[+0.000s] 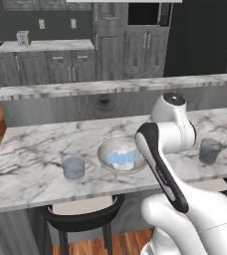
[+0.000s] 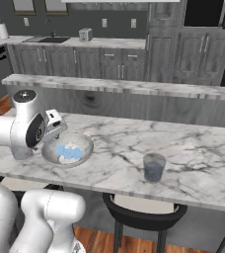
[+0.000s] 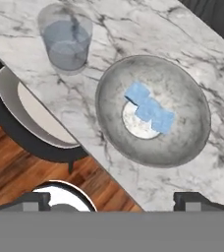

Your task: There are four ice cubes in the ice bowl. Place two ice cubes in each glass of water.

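The ice bowl, grey metal with a whitish inside, sits on the marble counter and holds the pale blue ice cubes clustered at its middle. In the hand view my gripper hangs above the counter's front edge beside the bowl, open wide, with nothing between its fingertips. One glass of water stands at the upper left of that view. From the left base the bowl with cubes lies between two glasses. From the right base my hand hovers by the bowl, cubes and a glass.
Dark-framed stools with cream seats stand under the counter's front edge. A raised marble ledge runs behind the counter. My own arm hides part of the bowl in the left base view.
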